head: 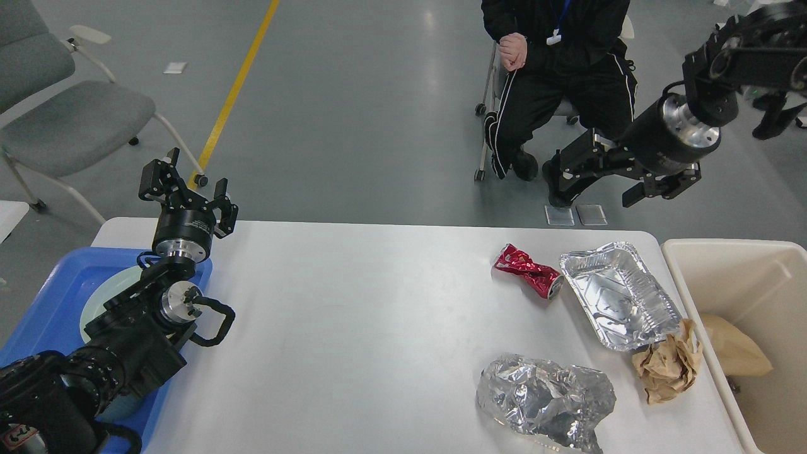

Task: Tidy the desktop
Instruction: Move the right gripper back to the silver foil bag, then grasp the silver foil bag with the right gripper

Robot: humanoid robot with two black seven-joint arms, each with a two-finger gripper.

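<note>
**Figure: Rubbish gathered at the desk's right edge, both grippers empty**

The desktop (353, 328) fills the lower view; most of it is bare, and all loose items lie toward its right edge, just beside the beige bin (737, 252) that stands against that edge. This grouping suits short transfers into the bin, which already holds a brown paper bag (734, 353).

Near the far right corner lies a crushed red can (528, 271), on its side, close to or touching an empty foil tray (618, 295). A crumpled brown paper wad (667, 366) rests against the tray's near end, by the right edge. A crumpled foil sheet (545, 398) lies near the front edge.

The right gripper (596, 176) hangs above the floor beyond the far edge, fingers spread wide, holding nothing; judged ready to descend on the can or tray.

The left gripper (188, 189) stands upright over the far left corner, fingers parted and empty, above a blue tray (44, 309) carrying a pale plate (110, 290), kept apart from the rubbish, presumably as reusable ware.
</note>
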